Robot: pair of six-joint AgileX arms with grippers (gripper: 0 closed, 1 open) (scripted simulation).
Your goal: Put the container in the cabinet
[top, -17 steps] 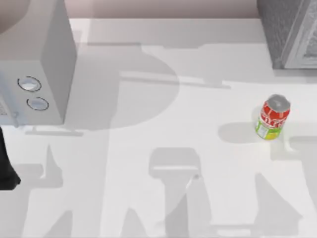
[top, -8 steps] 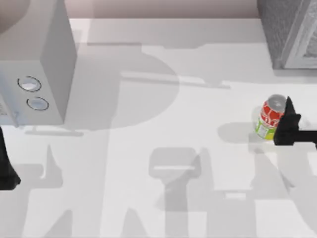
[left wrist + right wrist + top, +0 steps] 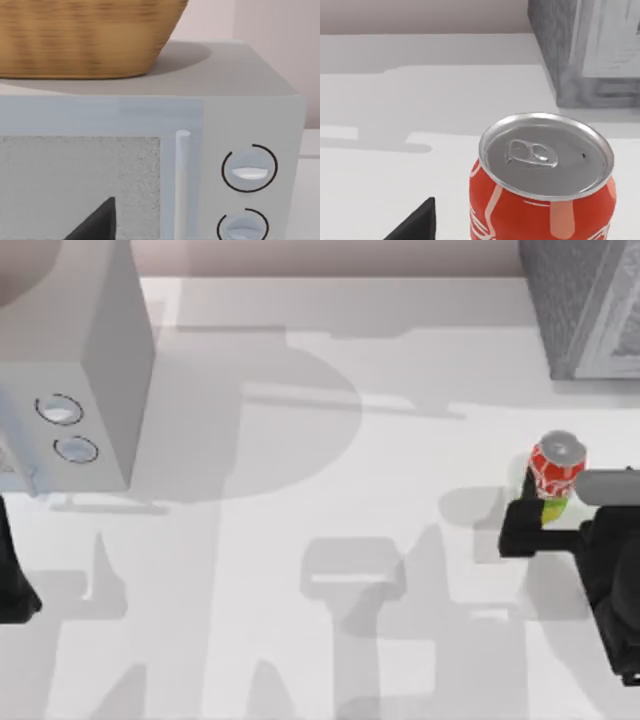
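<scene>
The container point(image 3: 555, 465) is a small can with a red-and-white label, a yellow-green lower band and a grey metal top, standing upright on the right side of the table. My right gripper point(image 3: 548, 510) is open and has come in from the right, its fingers level with the can's near side. In the right wrist view the container point(image 3: 545, 190) is very close, with one dark fingertip point(image 3: 417, 222) beside it. The cabinet point(image 3: 575, 310), grey and speckled with a lighter framed door, stands at the back right, beyond the can point(image 3: 580, 60).
A smooth light-grey box with two round dials point(image 3: 90, 370) stands at the back left, with a wicker basket point(image 3: 85, 35) on top of it. My left arm point(image 3: 12, 580) is parked at the left edge, its fingertip point(image 3: 97, 222) facing that box.
My right arm has come in from the right edge and moved left until its gripper reached the can. The can and my left arm have stayed put.
</scene>
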